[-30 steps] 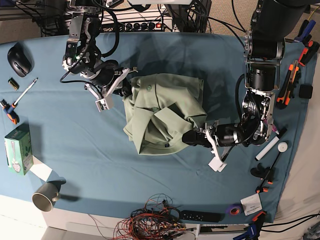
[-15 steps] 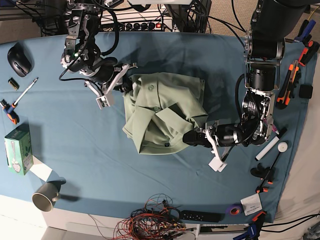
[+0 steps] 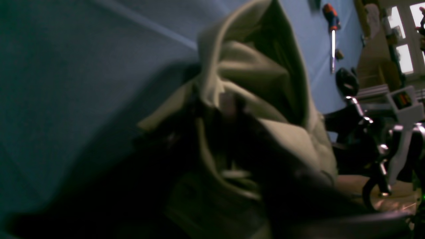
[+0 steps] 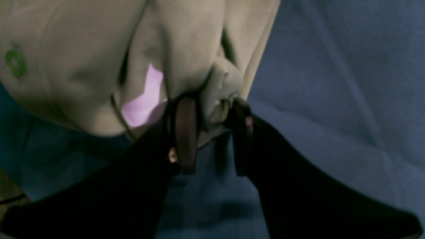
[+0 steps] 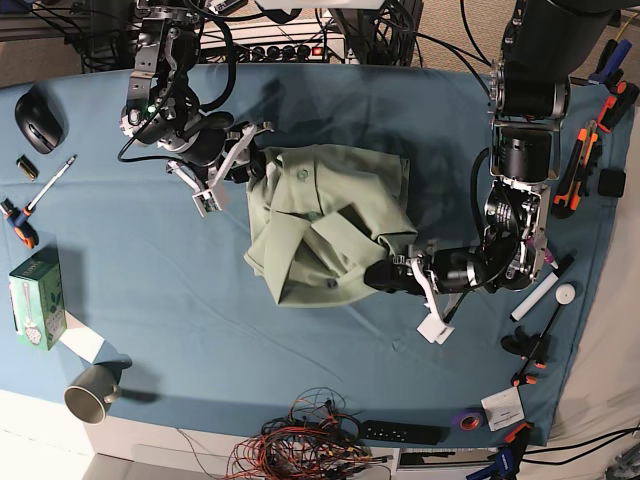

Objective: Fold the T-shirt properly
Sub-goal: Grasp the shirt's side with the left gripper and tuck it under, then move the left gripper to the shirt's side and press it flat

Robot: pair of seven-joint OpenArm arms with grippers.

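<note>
A: Where's the T-shirt (image 5: 330, 230)?
B: Bunched mid-cloth (image 5: 200, 330).
A: Right gripper (image 4: 212, 132)?
B: At its ten o'clock corner, fingers spread, fabric between them.
A: Left gripper (image 5: 385, 277)?
B: Four o'clock edge; can't tell.

Sage-green T-shirt (image 5: 330, 225), loosely folded, rumpled, mid-table
</note>
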